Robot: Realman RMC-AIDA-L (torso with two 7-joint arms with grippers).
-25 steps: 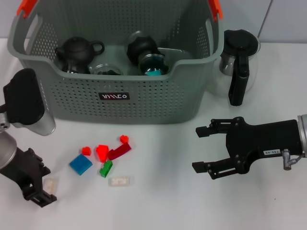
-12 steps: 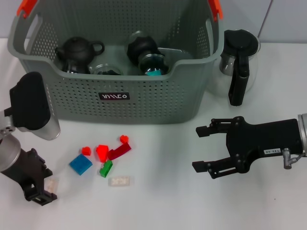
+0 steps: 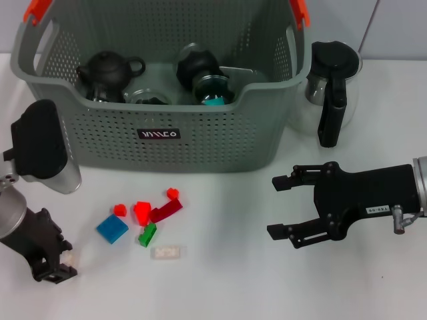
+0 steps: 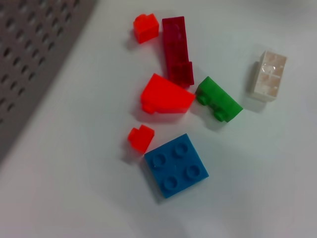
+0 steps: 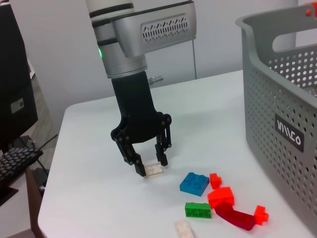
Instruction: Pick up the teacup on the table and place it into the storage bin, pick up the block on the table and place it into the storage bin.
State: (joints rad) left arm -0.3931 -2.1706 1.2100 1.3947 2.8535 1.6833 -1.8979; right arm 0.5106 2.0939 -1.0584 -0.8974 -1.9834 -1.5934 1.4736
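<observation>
- Left gripper (image 5: 150, 167) is down on the tabletop (image 3: 220, 280), jaws spread around a white block (image 5: 153, 169).
- Right gripper (image 3: 285, 207) hovers with jaws apart, empty.
- Storage bin (image 3: 200, 143) stands behind the loose blocks.

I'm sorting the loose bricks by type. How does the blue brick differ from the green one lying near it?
The blue brick is a flat square plate, lying studs-up with four studs showing; the green brick is narrower, elongated and lying on its side, so its studs face sideways. The blue one also has the larger footprint. Both are opaque plastic building bricks resting loose on the white table, in front of the storage bin, untouched by either end effector.
</observation>
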